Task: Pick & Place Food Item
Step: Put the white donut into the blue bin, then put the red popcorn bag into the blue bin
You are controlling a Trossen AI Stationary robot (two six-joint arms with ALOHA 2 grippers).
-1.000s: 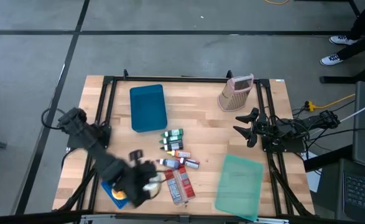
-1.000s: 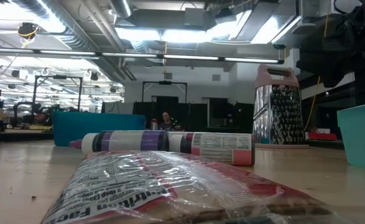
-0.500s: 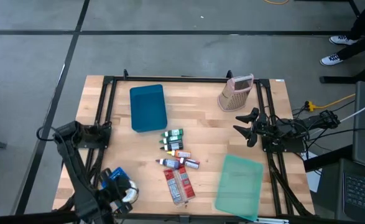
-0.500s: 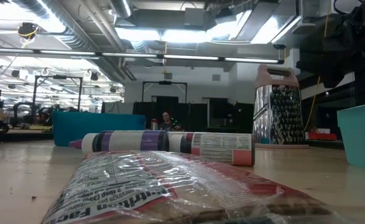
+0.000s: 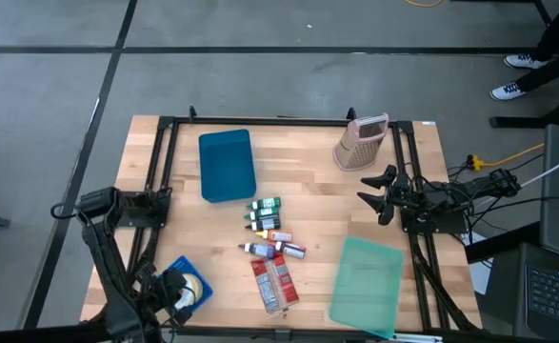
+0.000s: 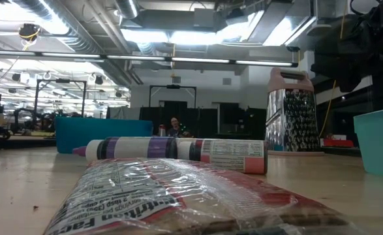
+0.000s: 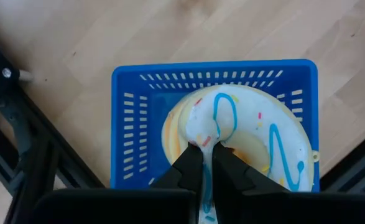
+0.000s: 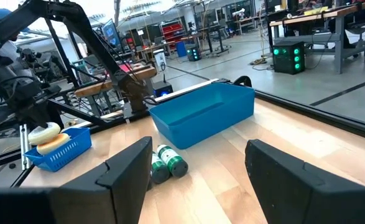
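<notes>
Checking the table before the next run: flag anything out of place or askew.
The grater stands upright near the frame rail. The food-colour bottles and wrapped packet lie loose mid-table. Nothing looks spilled or damaged.

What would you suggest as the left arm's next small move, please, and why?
Probably open the left claw: its fingers are shut on the frosted donut, which already sits over the blue basket. The right claw waits open.
</notes>
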